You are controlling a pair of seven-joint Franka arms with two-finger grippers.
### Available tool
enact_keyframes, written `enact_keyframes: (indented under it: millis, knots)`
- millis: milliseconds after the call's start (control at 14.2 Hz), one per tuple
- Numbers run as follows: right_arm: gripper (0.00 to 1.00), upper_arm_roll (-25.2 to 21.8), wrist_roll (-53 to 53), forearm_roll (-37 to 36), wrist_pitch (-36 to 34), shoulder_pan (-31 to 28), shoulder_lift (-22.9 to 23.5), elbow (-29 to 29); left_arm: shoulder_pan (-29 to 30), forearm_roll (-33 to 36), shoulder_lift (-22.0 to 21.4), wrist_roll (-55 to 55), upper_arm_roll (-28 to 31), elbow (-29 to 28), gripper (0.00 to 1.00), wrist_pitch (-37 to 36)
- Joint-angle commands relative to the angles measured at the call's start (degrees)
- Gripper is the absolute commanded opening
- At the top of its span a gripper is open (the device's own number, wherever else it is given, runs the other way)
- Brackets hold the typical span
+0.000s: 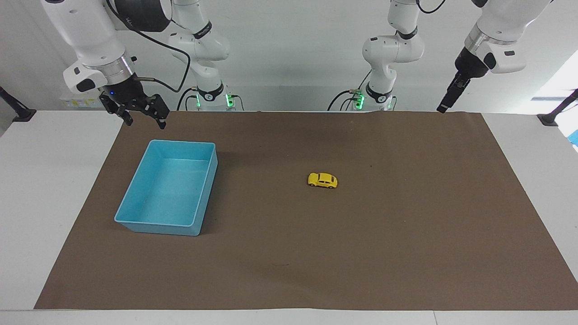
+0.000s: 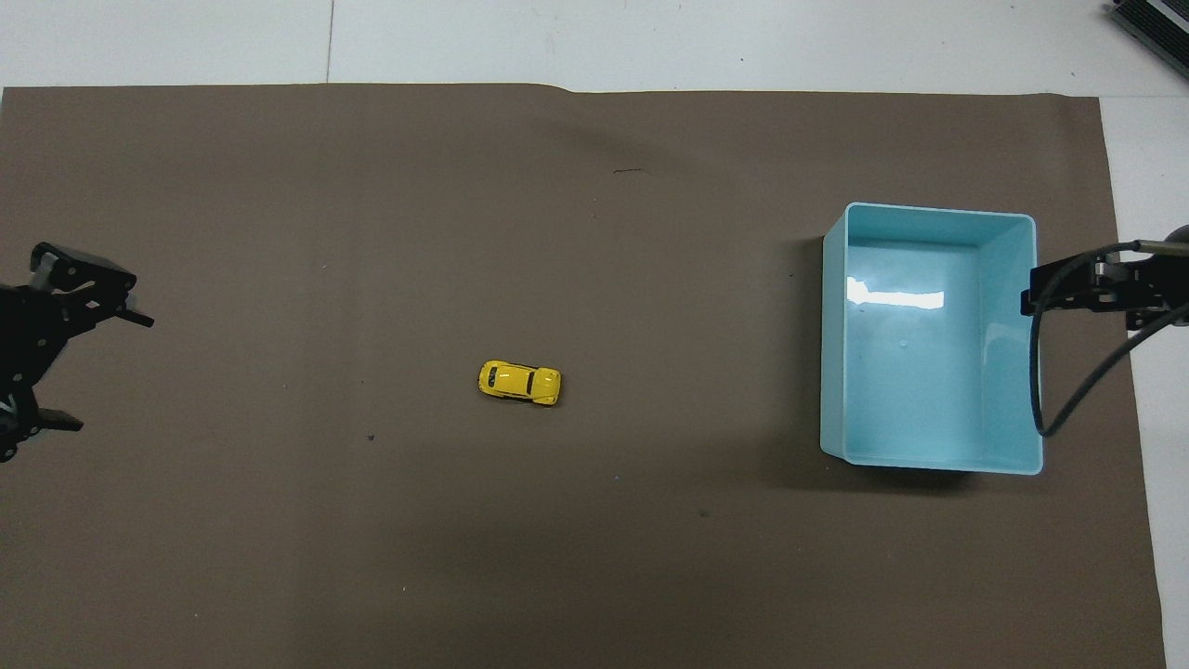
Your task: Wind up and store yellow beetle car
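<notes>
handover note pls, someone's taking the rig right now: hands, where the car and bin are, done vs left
Left hand: open, empty, up over the mat's edge at its own end.
Right hand: open, empty, waiting above the mat just robot-side of the blue bin.
Yellow beetle car: on its wheels mid-mat, untouched.
Bin: empty, toward the right arm's end.
Done: nothing.
Left: grasp the car, wind it up, put it in the bin.
</notes>
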Motion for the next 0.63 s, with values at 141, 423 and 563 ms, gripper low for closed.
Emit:
enact_keyframes:
  millis: [141,423,563]
  knots:
    - [1.0,0.19,-1.26,0.89,-0.64,-0.39,0.61,1.12,-6.89,0.16,0.35,-14.42,0.65,-5.59,1.0,8.36]
    - [1.0,0.19,-1.26,0.89,-0.64,-0.3,0.61,1.12,-11.73,0.16,2.37,-25.08,0.65,-8.33,1.0,16.45]
    - [1.0,0.19,-1.26,0.89,-0.64,-0.39,0.61,1.12,-11.83,-2.46,3.16,-25.79,0.65,-8.94,1.0,18.82]
